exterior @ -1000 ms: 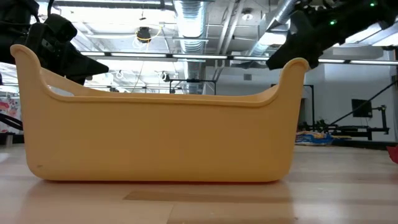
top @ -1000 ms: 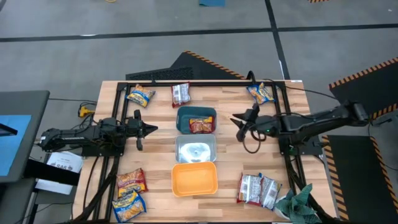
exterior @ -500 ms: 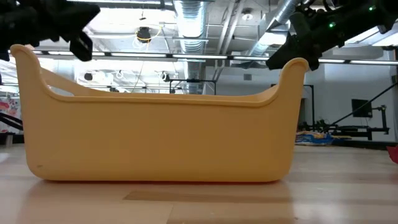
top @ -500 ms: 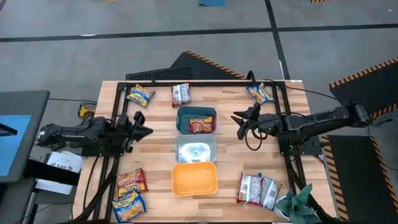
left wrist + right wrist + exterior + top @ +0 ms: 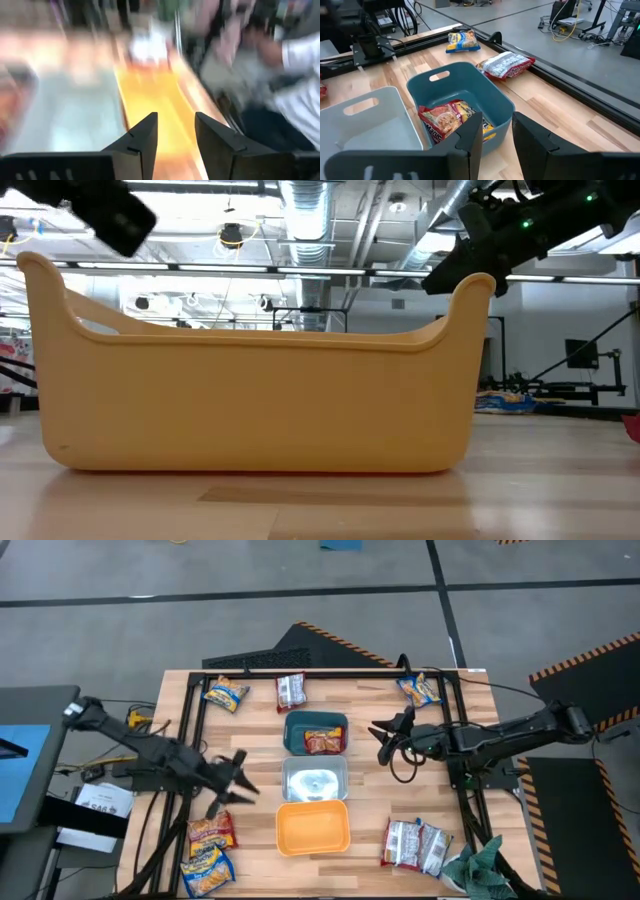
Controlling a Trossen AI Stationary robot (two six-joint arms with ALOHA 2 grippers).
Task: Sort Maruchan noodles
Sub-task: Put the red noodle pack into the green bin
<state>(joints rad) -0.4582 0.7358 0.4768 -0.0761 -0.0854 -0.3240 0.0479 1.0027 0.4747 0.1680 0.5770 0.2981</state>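
Observation:
Maruchan noodle packets lie flat around the table: a yellow one [image 5: 226, 693] and a silver one [image 5: 291, 691] at the far left, a yellow one [image 5: 419, 689] at the far right, red-orange [image 5: 211, 830] and yellow [image 5: 207, 867] ones at the near left, and silver ones [image 5: 415, 843] at the near right. One red-orange packet [image 5: 445, 120] lies in the teal bin [image 5: 300, 723]. My left gripper [image 5: 238, 788] hovers open left of the white bin [image 5: 290, 780]. My right gripper [image 5: 385, 735] hovers open, right of the teal bin.
An orange bin [image 5: 312, 827] stands nearest the front edge, in line with the white and teal bins. A green rag [image 5: 480, 870] lies at the near right corner. A black frame [image 5: 330, 673] runs along the table's far edge and sides. A person's sleeve [image 5: 300, 65] shows beyond the table.
My left gripper has swung from beside the teal bin toward the table's near edge, turning to point toward the white and orange bins, and its fingers have opened. My right gripper has kept its place.

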